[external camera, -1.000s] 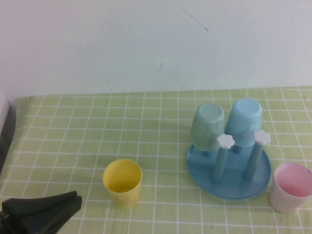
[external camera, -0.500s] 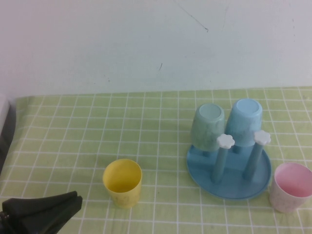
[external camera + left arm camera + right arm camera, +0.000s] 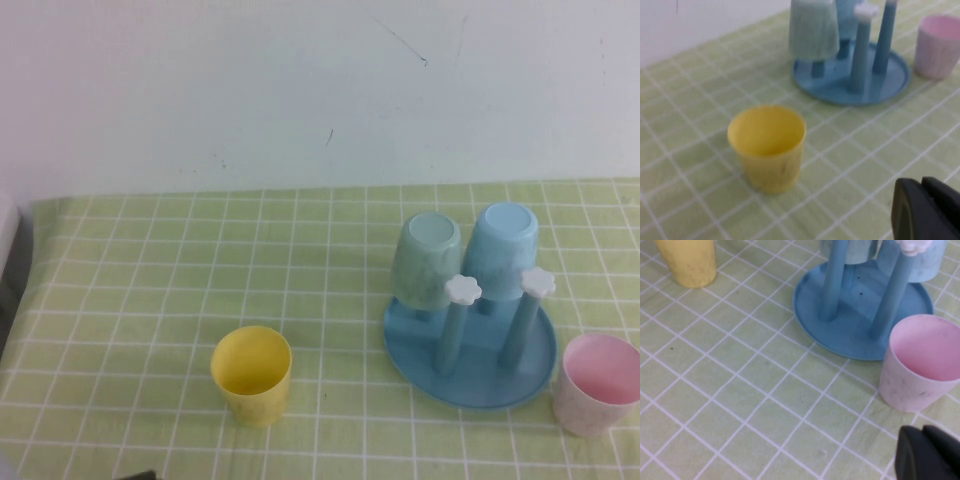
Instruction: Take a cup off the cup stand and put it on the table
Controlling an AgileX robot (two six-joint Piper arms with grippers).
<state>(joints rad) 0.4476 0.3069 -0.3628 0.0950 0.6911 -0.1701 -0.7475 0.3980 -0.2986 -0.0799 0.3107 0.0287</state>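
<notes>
Pale pink plastic forms the cup (image 3: 597, 384), which is seen in the high view standing upright on the table (image 3: 150, 300), mouth up, just beside the rim of the cup stand (image 3: 470, 372) on its right side; a mint-green cup (image 3: 426, 258) and a light blue cup (image 3: 500, 250) are hung inverted on the rear posts, the two front posts are left bare under their white flower caps, and a yellow cup (image 3: 251, 375) is set well apart to the left. Neither arm is shown clearly in this view. In the left wrist view, the left gripper (image 3: 927, 210) is seen only as dark finger ends well above the cloth, holding nothing; whether its fingers are parted cannot be told. In the right wrist view, the right gripper (image 3: 929, 452) is likewise seen as a dark tip just beside the cup (image 3: 921, 367), clear of it and empty, its opening not discernible. The cup is judged light, stiff and thin-walled, with a smooth, somewhat slippery taper; a hold across the wall just below the rim would be suitable. The placement is judged essentially complete.
</notes>
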